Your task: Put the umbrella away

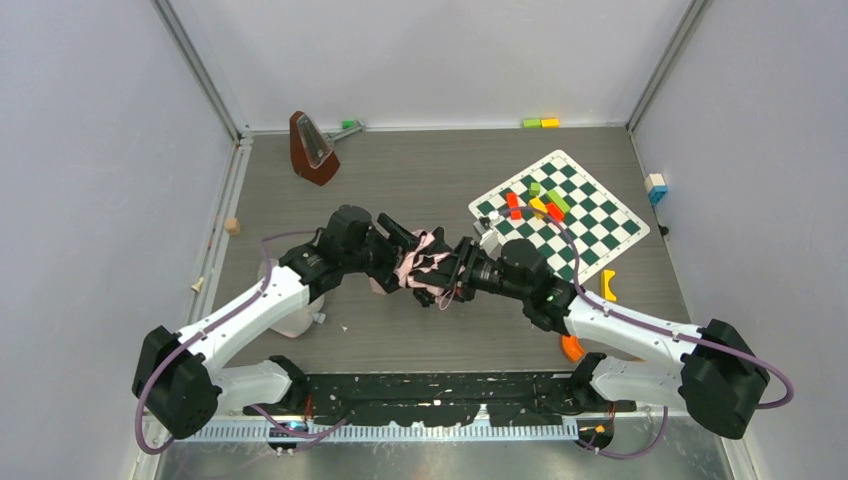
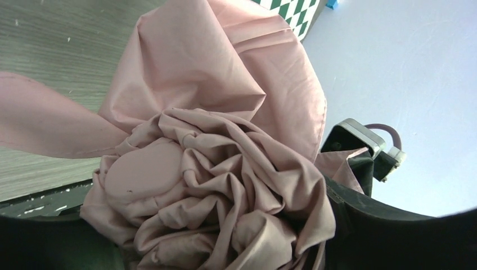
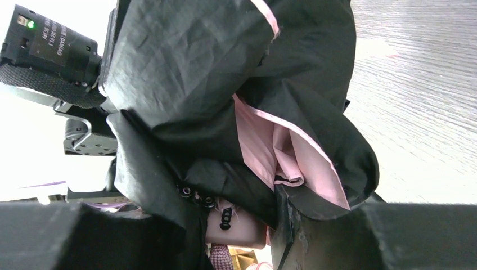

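Collapsed umbrella [image 1: 420, 262], canopy loose and unwrapped, at mid-desk [image 1: 420, 180]. The right claw [image 1: 452, 272] clamps its handle end. The left claw [image 1: 403, 247] surrounds the bunched canopy, grip indiscernible. Wrapping and stowing apparently remain.

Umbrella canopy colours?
The umbrella: canopy black one side, pale pink the other; clearest in right wrist view.

open tabletop [image 1: 420, 170] behind umbrella [image 1: 420, 262], chessboard [image 1: 600, 225] close right
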### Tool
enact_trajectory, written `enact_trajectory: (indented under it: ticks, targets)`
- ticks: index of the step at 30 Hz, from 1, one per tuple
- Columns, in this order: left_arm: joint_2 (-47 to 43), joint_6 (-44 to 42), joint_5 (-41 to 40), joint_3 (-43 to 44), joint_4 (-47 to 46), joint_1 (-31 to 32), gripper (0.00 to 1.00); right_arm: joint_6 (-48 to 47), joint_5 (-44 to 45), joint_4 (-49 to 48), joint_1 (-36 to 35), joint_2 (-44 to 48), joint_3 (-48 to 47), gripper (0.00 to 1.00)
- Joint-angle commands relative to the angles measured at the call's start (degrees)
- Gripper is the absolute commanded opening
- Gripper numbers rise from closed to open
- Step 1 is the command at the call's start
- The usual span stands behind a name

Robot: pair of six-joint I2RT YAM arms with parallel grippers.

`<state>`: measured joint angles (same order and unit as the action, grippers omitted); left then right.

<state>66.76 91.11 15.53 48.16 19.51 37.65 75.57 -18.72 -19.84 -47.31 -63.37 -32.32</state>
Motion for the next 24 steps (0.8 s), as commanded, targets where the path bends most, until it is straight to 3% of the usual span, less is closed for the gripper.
enact_trajectory:
  ticks: [1,4,6,7,8,9,10,11,19,24]
  targets:
    - [-2.6,-11.5,3.6,2.7,-0.5,1.5,0.00,13.7,2.0,-19.0,2.1,1.9,-3.3,0.05]
    - [-2.9,-12.5,2.5,4.7,4.1,0.4,0.00,8.1,-0.9,-9.8,2.5,3.4,-5.9,0.07]
    - [-2.0,-12.6,3.3,6.8,8.6,-0.4,0.00,0.2,-2.7,1.3,2.9,4.2,-10.3,0.25]
    - [-1.4,-12.6,3.9,7.6,10.2,-0.7,0.00,-3.3,-3.1,8.9,3.0,4.3,-13.8,0.44]
    - [-1.0,-12.4,4.4,8.3,12.0,-0.9,0.00,-10.1,-3.2,12.9,3.0,4.4,-15.9,0.54]
    - [-0.7,-11.9,4.8,8.8,13.1,-0.8,0.00,-13.9,-3.1,21.5,3.0,4.4,-20.2,0.75]
    - [-0.6,-11.4,5.1,9.0,13.5,-0.9,0.00,-20.6,-2.3,25.0,3.0,4.2,-22.1,0.83]
    - [-0.7,-10.7,5.3,9.0,13.6,-0.8,0.00,-23.4,-1.9,30.6,3.0,4.1,-25.3,0.98]
    - [0.6,-9.4,6.1,10.1,15.0,-0.8,0.00,-48.9,-3.1,52.7,3.0,-1.6,-41.4,0.95]
    - [1.7,-9.4,5.4,12.1,16.0,-0.7,0.00,-55.6,1.5,63.2,0.7,-7.1,-50.3,0.96]
